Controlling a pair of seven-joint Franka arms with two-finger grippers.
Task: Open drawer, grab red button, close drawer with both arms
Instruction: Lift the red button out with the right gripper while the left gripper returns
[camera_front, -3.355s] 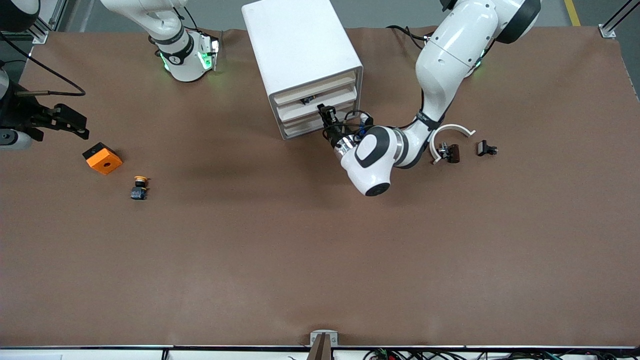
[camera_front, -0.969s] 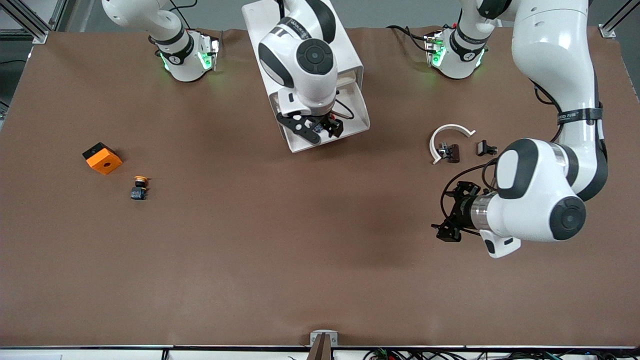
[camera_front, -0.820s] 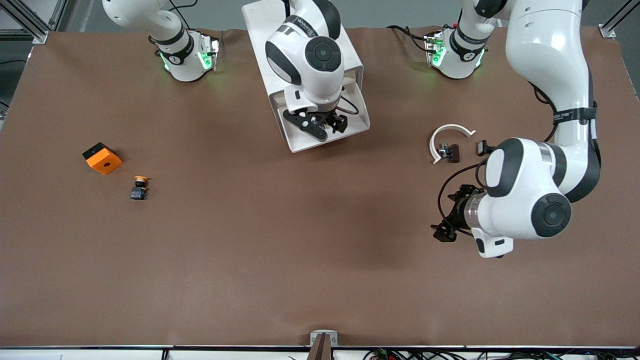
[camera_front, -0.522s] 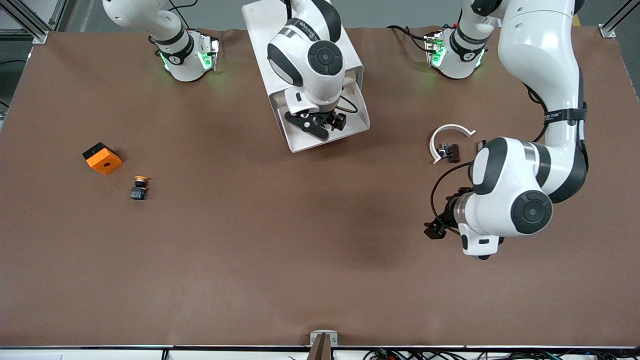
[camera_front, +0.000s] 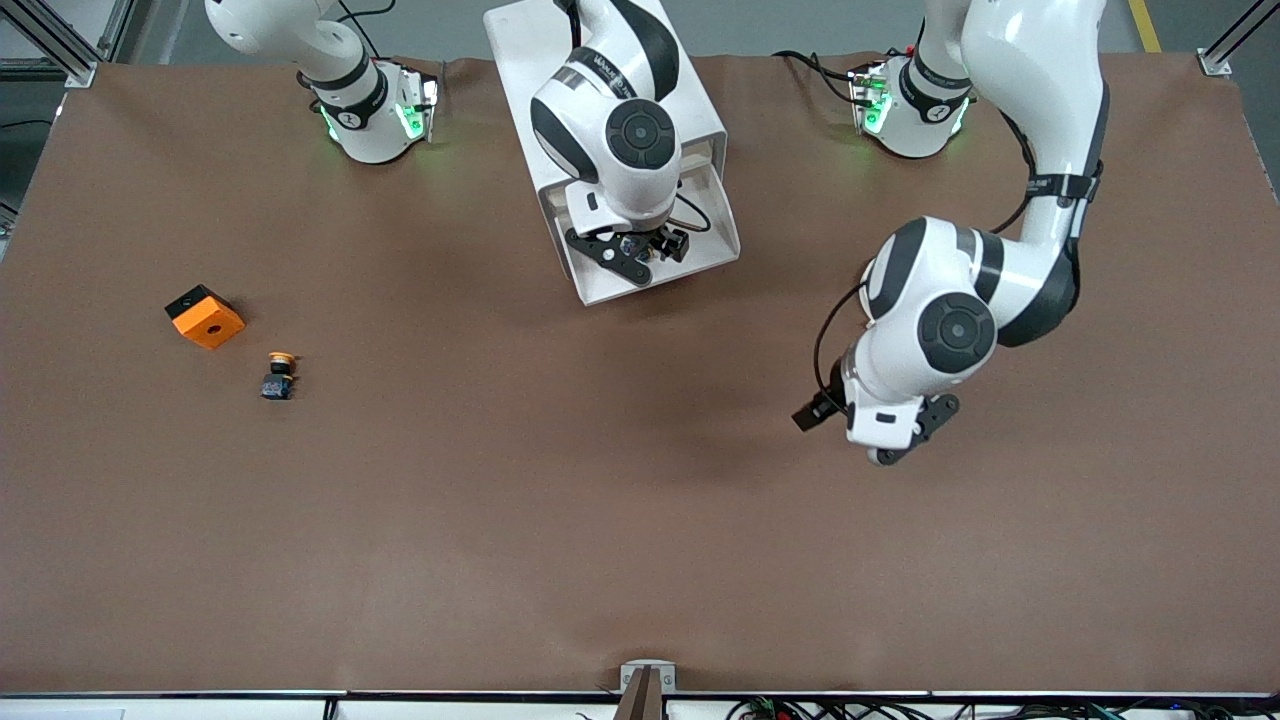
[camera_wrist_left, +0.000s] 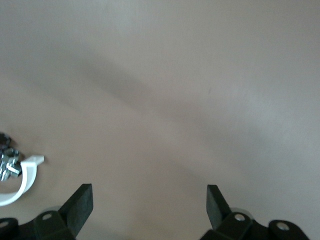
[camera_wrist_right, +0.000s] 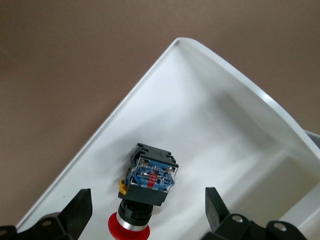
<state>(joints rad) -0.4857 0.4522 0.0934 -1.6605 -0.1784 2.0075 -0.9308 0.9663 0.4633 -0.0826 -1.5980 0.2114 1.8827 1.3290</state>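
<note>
The white cabinet (camera_front: 590, 70) stands between the arms' bases, and its lowest drawer (camera_front: 718, 215) is pulled out. In that drawer lies the button (camera_wrist_right: 149, 182) on its side, black-and-blue body up and red cap (camera_wrist_right: 129, 227) toward the camera. My right gripper (camera_front: 640, 252) hangs open over the drawer, and in the right wrist view the right gripper (camera_wrist_right: 147, 195) has one finger on each side of the button without touching it. My left gripper (camera_front: 880, 440) hangs open over bare brown table, and the left gripper (camera_wrist_left: 148, 192) has nothing between its fingers.
An orange block (camera_front: 205, 316) and a yellow-capped button (camera_front: 280, 375) lie toward the right arm's end of the table. A white curved ring (camera_wrist_left: 22, 177) with small metal parts (camera_wrist_left: 6, 162) lies beside the left gripper. The left arm hides them in the front view.
The drawer, shut in the oldest frame, now stands open. The left arm has swung away from the cabinet and turned its hand down, covering the ring. The right gripper has moved down over the drawer.
</note>
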